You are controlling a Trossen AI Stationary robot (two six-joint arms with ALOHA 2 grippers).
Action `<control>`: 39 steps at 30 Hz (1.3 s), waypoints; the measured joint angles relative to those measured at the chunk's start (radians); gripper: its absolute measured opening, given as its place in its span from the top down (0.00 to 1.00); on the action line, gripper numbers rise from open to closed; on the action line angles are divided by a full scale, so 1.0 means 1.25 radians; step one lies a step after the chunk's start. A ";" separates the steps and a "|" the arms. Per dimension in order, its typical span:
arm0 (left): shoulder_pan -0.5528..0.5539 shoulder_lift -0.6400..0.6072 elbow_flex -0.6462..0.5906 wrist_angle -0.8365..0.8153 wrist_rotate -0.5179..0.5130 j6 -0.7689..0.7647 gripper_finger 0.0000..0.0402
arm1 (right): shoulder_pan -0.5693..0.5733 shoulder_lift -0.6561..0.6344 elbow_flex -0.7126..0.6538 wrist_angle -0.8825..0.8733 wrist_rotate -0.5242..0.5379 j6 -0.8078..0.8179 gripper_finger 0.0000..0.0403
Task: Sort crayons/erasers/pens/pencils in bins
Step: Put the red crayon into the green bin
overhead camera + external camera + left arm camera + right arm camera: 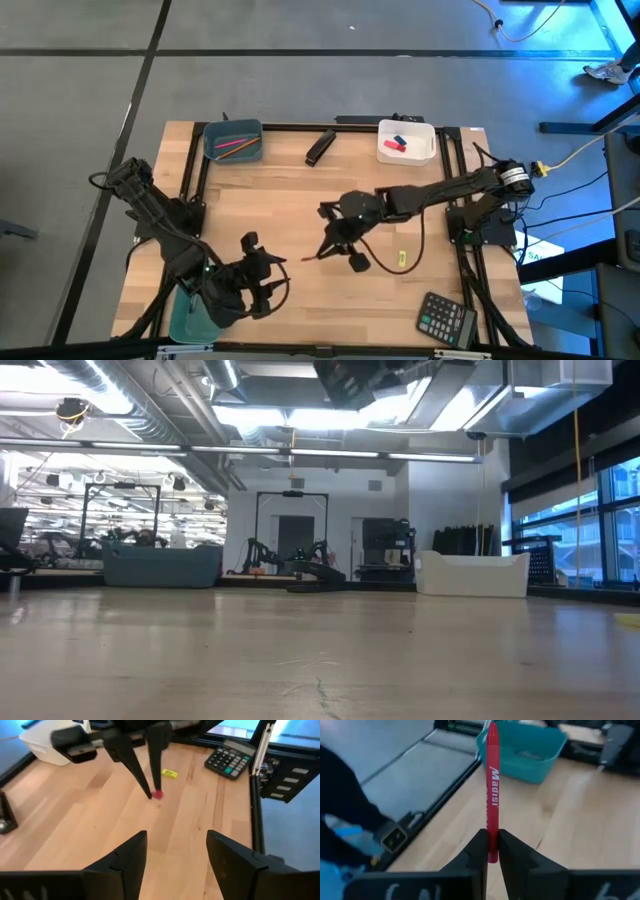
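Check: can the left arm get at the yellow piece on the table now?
Probably yes. The left tool is open, and bare table lies between it and the yellow piece. The right tool, gripping a red crayon, hangs close beside that path.

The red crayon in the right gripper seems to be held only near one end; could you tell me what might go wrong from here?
1. The right gripper pinches the red crayon near one end, so most of it sticks out; it may pivot or slip during the carry.
2. The left gripper sits open close by, beside the teal bin; the arms could collide if the crayon goes there.
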 joint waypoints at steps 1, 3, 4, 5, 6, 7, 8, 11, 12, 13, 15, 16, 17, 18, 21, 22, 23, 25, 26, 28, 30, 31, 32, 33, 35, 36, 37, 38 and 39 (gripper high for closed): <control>0.004 0.000 0.000 0.001 -0.002 0.017 0.51 | -0.004 -0.003 0.000 0.014 -0.001 0.011 0.89; 0.017 0.000 0.000 0.002 -0.015 0.038 0.51 | -0.010 -0.003 0.002 0.065 -0.001 0.038 0.89; 0.025 0.000 0.000 0.001 -0.022 0.051 0.51 | -0.012 -0.003 0.006 0.075 -0.001 0.049 0.89; 0.036 0.000 0.000 0.004 -0.027 0.065 0.51 | -0.013 -0.003 0.013 0.087 0.000 0.059 0.89; 0.047 0.000 0.000 0.005 -0.030 0.075 0.50 | -0.013 -0.002 0.019 0.095 0.001 0.062 0.89; 0.057 0.000 0.000 0.005 -0.029 0.082 0.50 | -0.013 -0.002 0.025 0.105 0.001 0.063 0.89; 0.068 0.000 0.000 0.008 -0.029 0.088 0.50 | -0.012 -0.001 0.031 0.111 0.002 0.063 0.89; 0.095 -0.010 0.000 0.023 -0.009 0.136 0.50 | -0.012 0.001 0.049 0.113 0.021 0.063 0.89; 0.103 -0.017 0.000 0.029 0.009 0.155 0.50 | -0.012 0.001 0.054 0.113 0.027 0.062 0.89; 0.109 -0.025 0.000 0.034 0.026 0.171 0.51 | -0.012 0.001 0.060 0.113 0.031 0.060 0.89; 0.118 -0.047 0.000 0.048 0.058 0.203 0.51 | -0.013 0.001 0.069 0.113 0.038 0.050 0.89; 0.121 -0.059 0.000 0.066 0.071 0.227 0.52 | -0.014 0.001 0.073 0.113 0.038 0.047 0.89; 0.124 -0.073 0.000 0.083 0.079 0.253 0.52 | -0.014 0.001 0.077 0.113 0.039 0.045 0.89; 0.125 -0.084 0.000 0.099 0.084 0.278 0.52 | -0.017 0.001 0.079 0.114 0.039 0.045 0.89; 0.131 -0.117 0.000 0.138 0.092 0.339 0.52 | -0.021 0.001 0.080 0.114 0.038 0.045 0.89; 0.135 -0.126 0.000 0.143 0.096 0.353 0.52 | -0.022 0.001 0.080 0.114 0.038 0.045 0.89; 0.139 -0.133 0.001 0.143 0.103 0.357 0.52 | -0.023 0.001 0.080 0.114 0.038 0.045 0.89; 0.152 -0.136 0.001 0.143 0.127 0.362 0.52 | -0.023 0.001 0.080 0.114 0.039 0.044 0.89; 0.159 -0.135 0.001 0.141 0.143 0.366 0.52 | -0.023 0.001 0.080 0.114 0.039 0.044 0.89; 0.168 -0.132 0.001 0.134 0.174 0.372 0.52 | -0.024 0.001 0.080 0.120 0.038 0.045 0.89; 0.177 -0.129 0.001 0.127 0.186 0.372 0.54 | -0.026 0.001 0.080 0.126 0.038 0.045 0.89; 0.180 -0.127 0.001 0.124 0.189 0.372 0.55 | -0.027 0.001 0.080 0.126 0.038 0.045 0.89; 0.182 -0.126 0.001 0.123 0.190 0.372 0.56 | -0.027 0.001 0.080 0.126 0.038 0.045 0.89; 0.184 -0.127 0.001 0.124 0.190 0.372 0.58 | -0.027 0.001 0.080 0.126 0.038 0.045 0.89; 0.187 -0.132 0.001 0.124 0.189 0.373 0.61 | -0.027 0.001 0.080 0.126 0.038 0.045 0.89; 0.188 -0.133 0.001 0.123 0.189 0.373 0.63 | -0.027 0.001 0.080 0.126 0.038 0.045 0.89; 0.187 -0.133 0.001 0.123 0.189 0.373 0.66 | -0.027 0.001 0.080 0.126 0.038 0.046 0.89; 0.187 -0.132 0.001 0.123 0.189 0.374 0.68 | -0.027 0.001 0.080 0.126 0.038 0.046 0.89; 0.187 -0.132 0.001 0.121 0.195 0.377 0.70 | -0.027 0.001 0.080 0.126 0.038 0.046 0.89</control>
